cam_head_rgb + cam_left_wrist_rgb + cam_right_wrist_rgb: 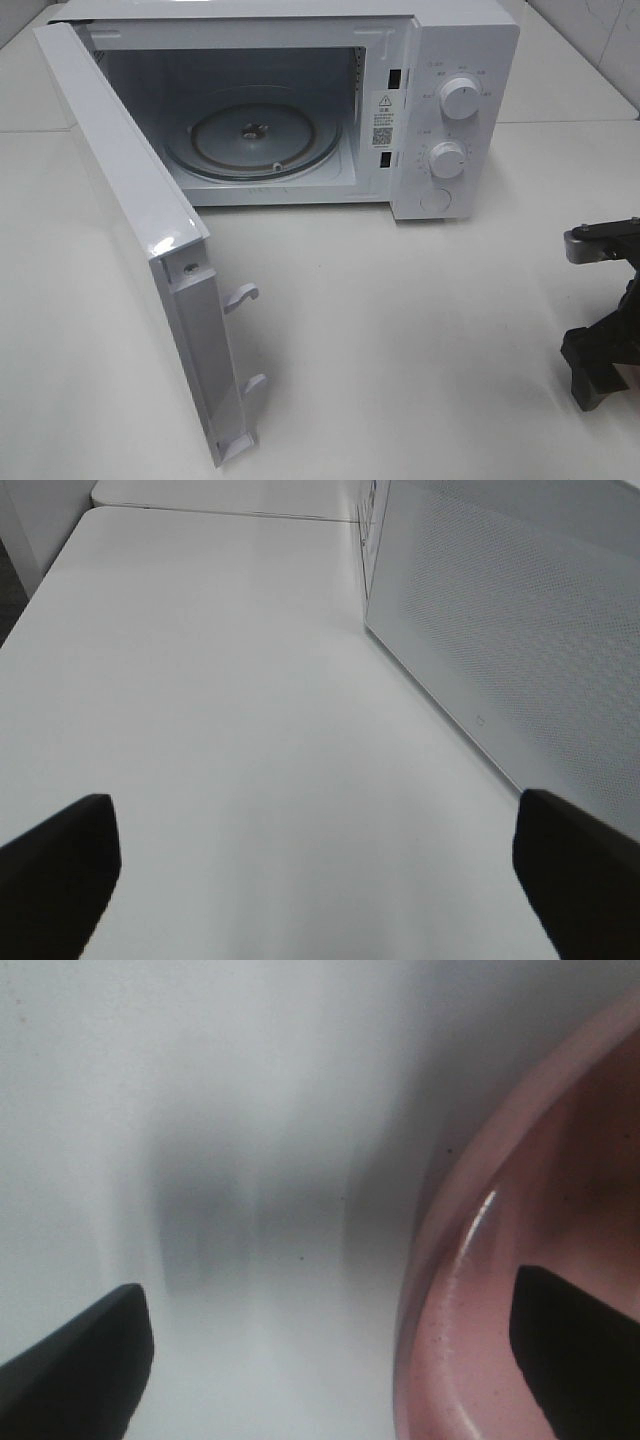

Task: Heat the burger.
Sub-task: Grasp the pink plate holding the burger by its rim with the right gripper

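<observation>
The burger is not in any view. The white microwave (440, 110) stands at the back of the table with its door (130, 210) swung wide open to the left. Its glass turntable (255, 140) is bare. My right gripper (600, 370) is at the right edge of the table. In the right wrist view it (330, 1355) is open and low over the rim of a pink round plate (500, 1260), one finger over the plate and one over the table. My left gripper (320, 875) is open and empty over bare table, outside the exterior view.
The open door's outer face (520, 650) stands close beside my left gripper. The door's latch hooks (243, 295) stick out toward the middle of the table. The white table (420, 330) spreads in front of the microwave. Two knobs (460, 98) are on the microwave's right panel.
</observation>
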{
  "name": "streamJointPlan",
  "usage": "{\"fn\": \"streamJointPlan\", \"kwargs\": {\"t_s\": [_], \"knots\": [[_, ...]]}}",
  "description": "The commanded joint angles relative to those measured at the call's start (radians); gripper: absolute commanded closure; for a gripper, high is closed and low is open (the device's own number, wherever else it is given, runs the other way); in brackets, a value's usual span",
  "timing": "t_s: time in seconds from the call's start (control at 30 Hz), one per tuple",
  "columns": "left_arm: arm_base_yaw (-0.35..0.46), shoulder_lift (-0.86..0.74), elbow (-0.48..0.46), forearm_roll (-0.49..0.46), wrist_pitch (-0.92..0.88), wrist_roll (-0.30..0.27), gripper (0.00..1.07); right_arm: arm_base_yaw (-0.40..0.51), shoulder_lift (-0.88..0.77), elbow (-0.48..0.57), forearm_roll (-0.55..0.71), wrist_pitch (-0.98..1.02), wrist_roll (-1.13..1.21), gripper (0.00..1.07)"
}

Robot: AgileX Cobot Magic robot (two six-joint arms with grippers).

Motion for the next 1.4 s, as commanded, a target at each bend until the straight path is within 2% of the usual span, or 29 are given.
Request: {"fn": "streamJointPlan", "kwargs": {"t_s": [0.03, 0.23, 0.3, 0.43, 0.6, 0.67, 0.77, 0.8, 0.87, 0.93, 1.03, 1.1, 1.13, 1.2, 1.4], "knots": [[0.003, -0.010, 0.002, -0.001, -0.016, 0.000, 0.07, -0.006, 0.019, 0.007, -0.047, -0.022, 0.038, 0.21], [0.003, -0.010, 0.002, -0.001, -0.016, 0.000, 0.07, -0.006, 0.033, 0.007, -0.102, -0.038, 0.094, 0.24], [0.003, -0.010, 0.002, -0.001, -0.016, 0.000, 0.07, -0.006, 0.033, 0.007, -0.106, -0.058, 0.093, 0.31], [0.003, -0.010, 0.002, -0.001, -0.016, 0.000, 0.07, -0.006, 0.033, 0.007, -0.121, -0.057, 0.093, 0.38], [0.003, -0.010, 0.002, -0.001, -0.016, 0.000, 0.07, -0.006, 0.033, 0.007, -0.132, -0.063, 0.102, 0.40], [0.003, -0.010, 0.002, -0.001, -0.016, 0.000, 0.07, -0.006, 0.033, 0.007, -0.141, -0.072, 0.124, 0.49], [0.003, -0.010, 0.002, -0.001, -0.016, 0.000, 0.07, -0.006, 0.037, 0.007, -0.150, -0.070, 0.136, 0.52], [0.003, -0.010, 0.002, -0.001, -0.016, 0.000, 0.07, -0.006, 0.050, 0.008, -0.178, -0.063, 0.172, 0.60], [0.003, -0.010, 0.002, -0.001, -0.016, 0.000, 0.07, -0.006, 0.057, 0.010, -0.188, -0.060, 0.193, 0.63], [0.003, -0.010, 0.002, -0.001, -0.016, 0.000, 0.07, -0.006, 0.067, 0.010, -0.208, -0.066, 0.243, 0.76], [0.003, -0.010, 0.002, -0.001, -0.016, 0.000, 0.07, -0.006, 0.067, 0.010, -0.211, -0.067, 0.243, 0.80], [0.003, -0.010, 0.002, -0.001, -0.016, 0.000, 0.07, -0.006, 0.067, 0.010, -0.228, -0.067, 0.242, 0.99], [0.003, -0.010, 0.002, -0.001, -0.016, 0.000, 0.07, -0.006, 0.067, 0.010, -0.228, -0.067, 0.242, 0.99], [0.003, -0.010, 0.002, -0.001, -0.016, 0.000, 0.07, -0.005, 0.067, 0.010, -0.229, -0.067, 0.236, 1.07], [0.003, -0.010, 0.002, -0.001, -0.016, 0.000, 0.07, -0.003, 0.066, 0.010, -0.229, -0.057, 0.227, 1.07]]}}
